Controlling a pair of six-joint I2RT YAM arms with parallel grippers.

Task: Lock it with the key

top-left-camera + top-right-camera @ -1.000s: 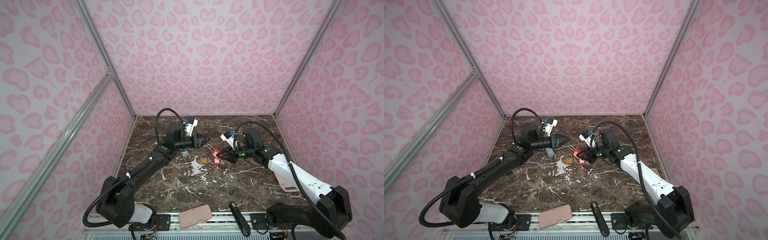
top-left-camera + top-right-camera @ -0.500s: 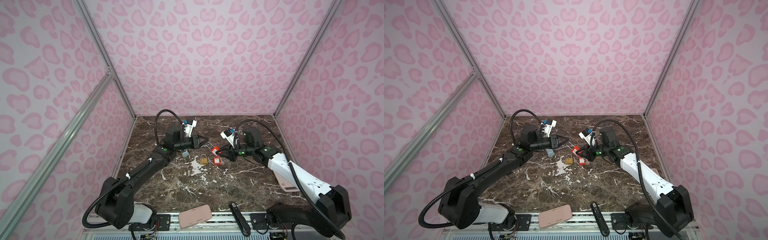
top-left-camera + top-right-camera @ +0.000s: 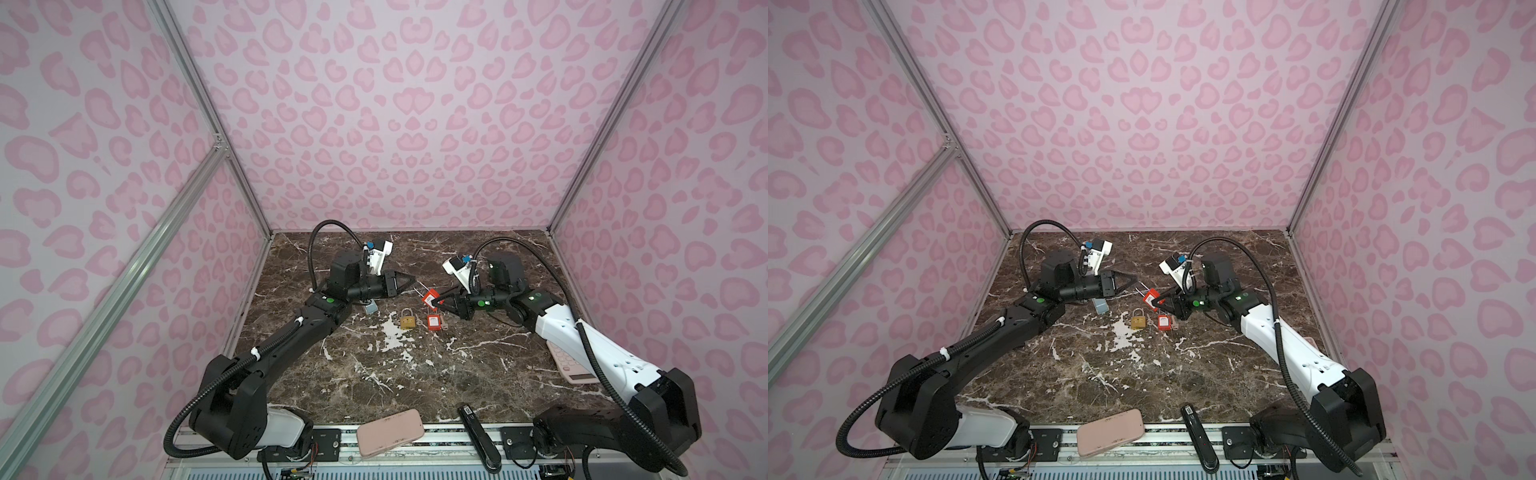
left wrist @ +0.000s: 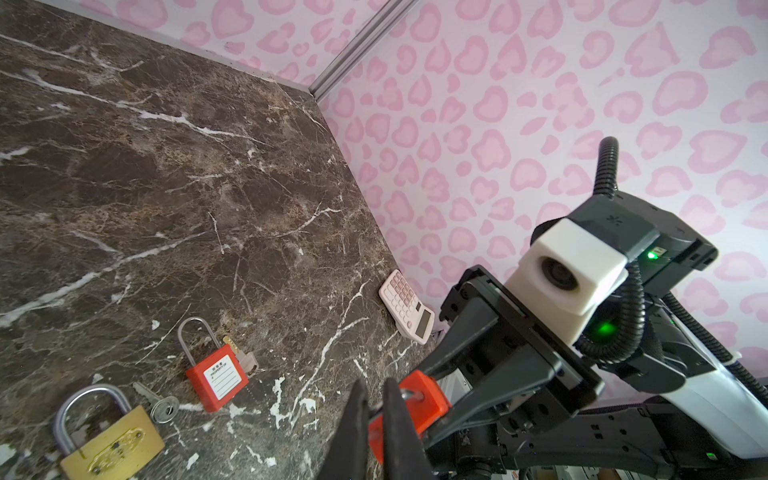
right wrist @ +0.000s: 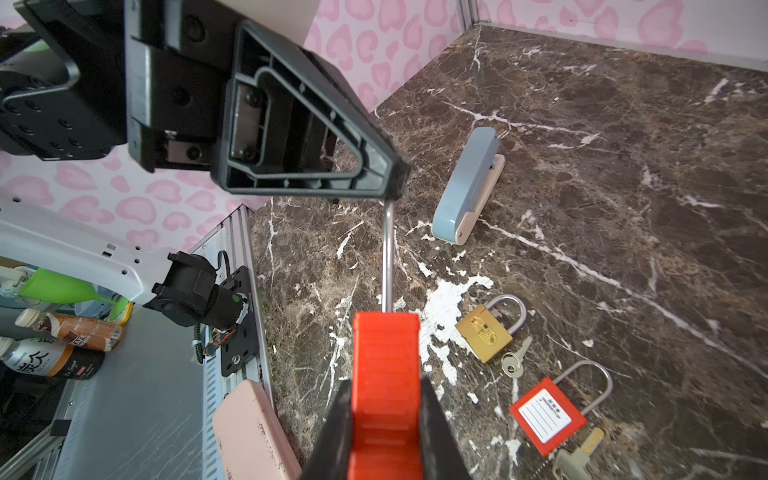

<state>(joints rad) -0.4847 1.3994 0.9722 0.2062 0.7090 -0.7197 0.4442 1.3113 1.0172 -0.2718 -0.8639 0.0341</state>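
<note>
Progress looks early: right pincer [image 5: 384, 392] clamps the red padlock [image 3: 430, 297] aloft at 12 o'clock of a second padlock [image 3: 434, 322] lying on the surface [image 3: 478, 374], left pincer [image 4: 375, 392] is pinched shut on the held one's shackle [image 5: 388, 257], and the only keys [image 4: 164, 405] in sight lie down there.

The brown marble table [image 3: 374, 374] carries a brass padlock [image 3: 409, 320] just beside a red padlock [image 3: 434, 322], a key [image 4: 164, 409] at each one's base, a blue stapler [image 3: 371, 307] further left, and a pink calculator [image 3: 567, 365] by the right wall.
</note>
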